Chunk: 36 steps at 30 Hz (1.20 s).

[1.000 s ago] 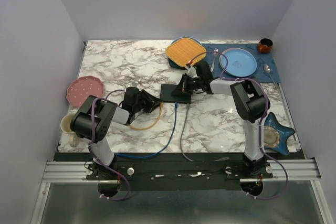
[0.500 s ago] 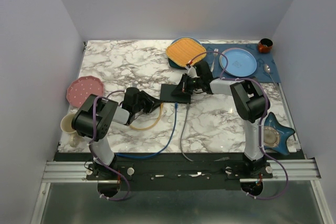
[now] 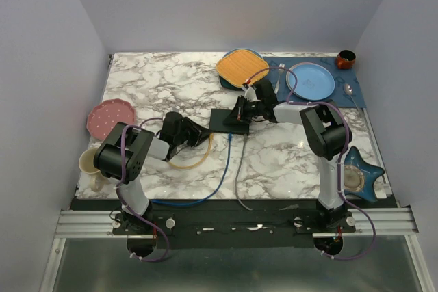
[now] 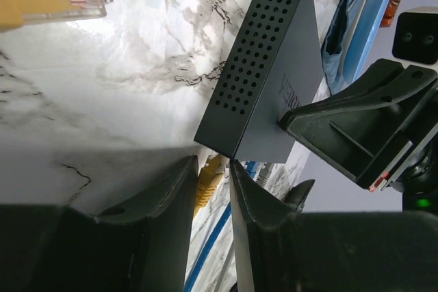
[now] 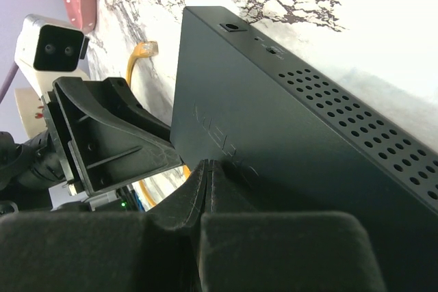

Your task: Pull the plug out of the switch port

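Two views split the facts. From above, the switch (image 3: 229, 120) lies flat mid-table. The left wrist view adds its perforated side and a yellow plug (image 4: 208, 177) in the narrow gap of the left gripper (image 4: 213, 163), at the near-left corner; I cannot tell whether it is pinched. The right gripper (image 5: 207, 169), fingers pressed together, touches the switch's top. Bare marble table (image 3: 157, 87) shows to the far left. A blue cable (image 3: 222, 169) and grey cable (image 3: 237, 177) trail near, and an orange plate (image 3: 241, 66) sits just beyond.

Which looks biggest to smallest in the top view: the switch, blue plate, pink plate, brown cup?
1. blue plate and pink plate: too alike to rank
2. switch
3. brown cup
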Each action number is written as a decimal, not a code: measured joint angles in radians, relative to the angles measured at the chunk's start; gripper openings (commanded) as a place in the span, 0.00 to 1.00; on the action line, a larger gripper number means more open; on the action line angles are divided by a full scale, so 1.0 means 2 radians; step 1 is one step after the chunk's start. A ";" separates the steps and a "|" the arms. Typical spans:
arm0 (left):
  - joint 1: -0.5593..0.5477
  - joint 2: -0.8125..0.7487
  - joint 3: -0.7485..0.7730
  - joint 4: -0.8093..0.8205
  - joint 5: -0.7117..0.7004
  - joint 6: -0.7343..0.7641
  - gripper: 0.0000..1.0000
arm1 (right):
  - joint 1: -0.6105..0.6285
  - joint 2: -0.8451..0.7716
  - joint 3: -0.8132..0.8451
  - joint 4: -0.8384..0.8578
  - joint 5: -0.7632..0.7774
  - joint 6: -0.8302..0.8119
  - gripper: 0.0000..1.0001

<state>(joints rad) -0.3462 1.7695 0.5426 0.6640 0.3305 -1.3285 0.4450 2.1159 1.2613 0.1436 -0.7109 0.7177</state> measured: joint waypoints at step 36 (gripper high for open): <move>0.003 0.016 -0.018 0.062 0.010 -0.004 0.00 | 0.001 0.002 0.000 0.006 -0.001 0.000 0.04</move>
<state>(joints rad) -0.3393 1.8011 0.5064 0.7876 0.3500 -1.3369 0.4465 2.1204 1.2613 0.1566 -0.7132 0.7181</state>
